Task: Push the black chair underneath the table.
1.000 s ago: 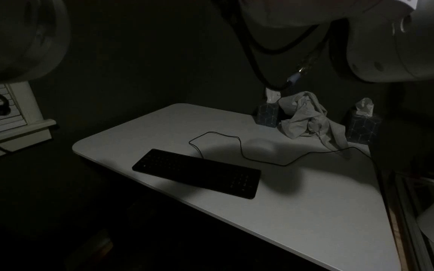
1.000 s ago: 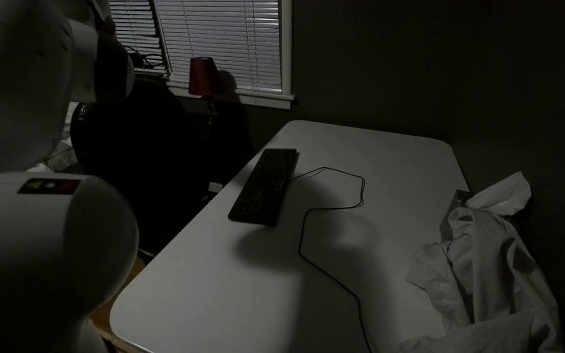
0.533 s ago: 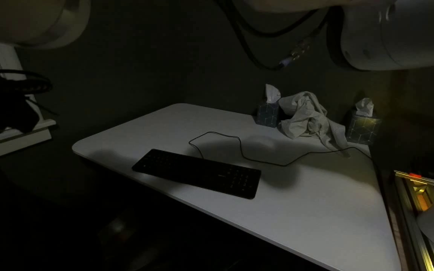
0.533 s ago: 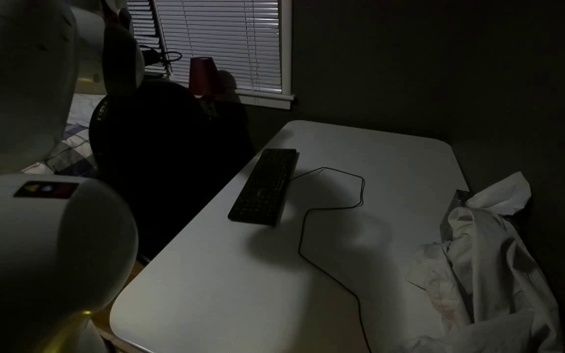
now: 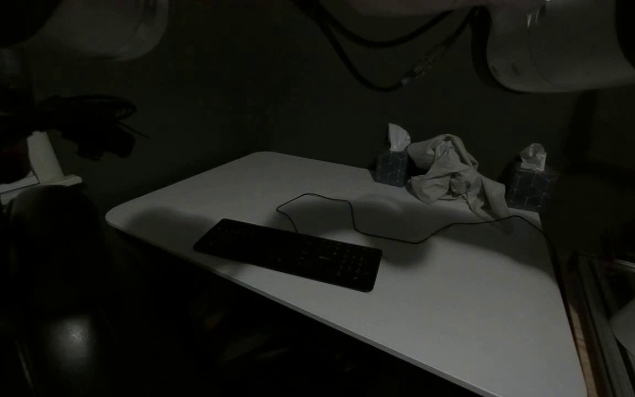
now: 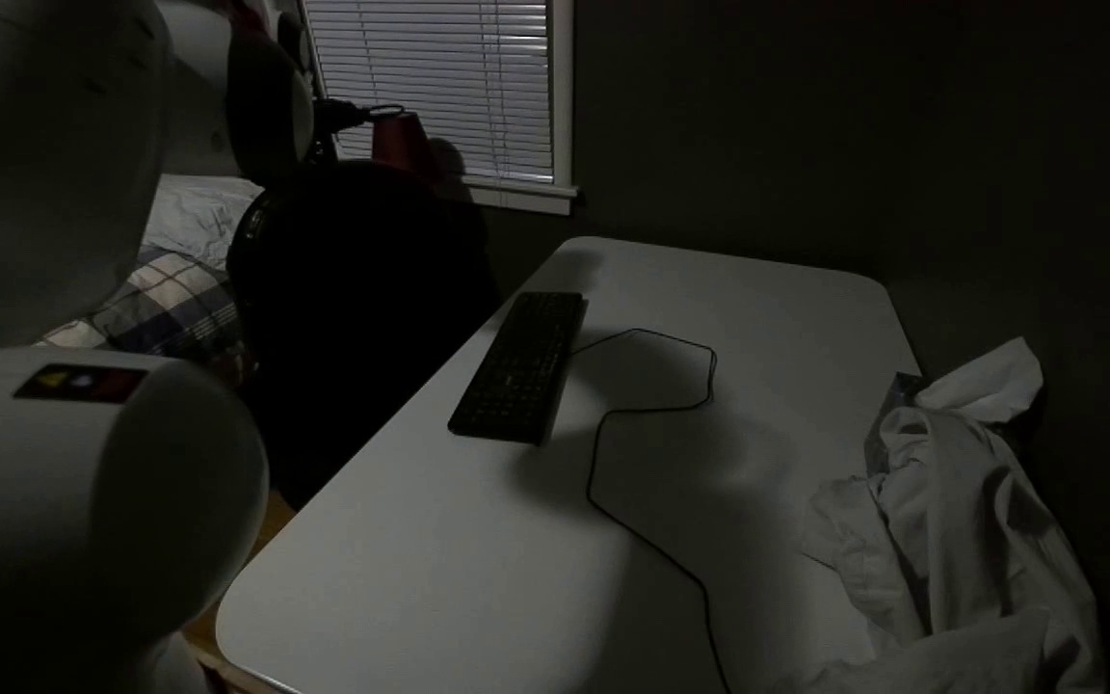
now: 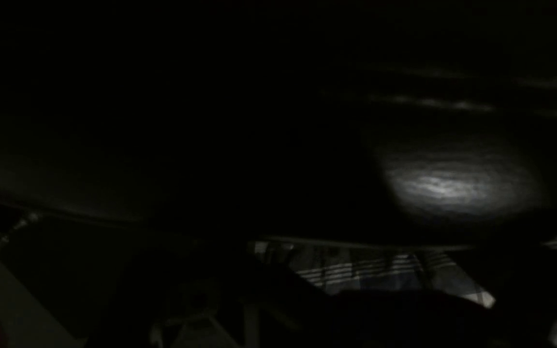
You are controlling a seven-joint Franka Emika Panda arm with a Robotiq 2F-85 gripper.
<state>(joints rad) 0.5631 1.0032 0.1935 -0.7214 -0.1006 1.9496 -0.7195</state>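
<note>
The black chair [image 6: 353, 299] stands at the long edge of the white table [image 6: 420, 540], its lower part hidden behind the tabletop. In an exterior view its rounded backrest [image 5: 58, 237] rises at the left, beside the table [image 5: 439, 320]. The wrist view is very dark; the chair's curved surface [image 7: 447, 188] with a bright sheen fills most of it. My gripper [image 7: 353, 249] comes in from the bottom there, a wide gap between its dark fingers, close to the backrest's rim. Contact is too dark to tell. In the exterior views its fingers cannot be made out.
A black keyboard [image 6: 521, 366] with a long cord lies on the table near the chair side. Tissue boxes [image 5: 392, 168] and a crumpled pale cloth [image 5: 452, 171] stand at the far edge. A red lamp [image 6: 396, 145] and a plaid blanket [image 6: 179, 299] are behind the chair.
The chair and my arm's wrist end have moved to the right together in both exterior views, towards the table. More of the plaid blanket shows behind. The table and keyboard have not moved.
</note>
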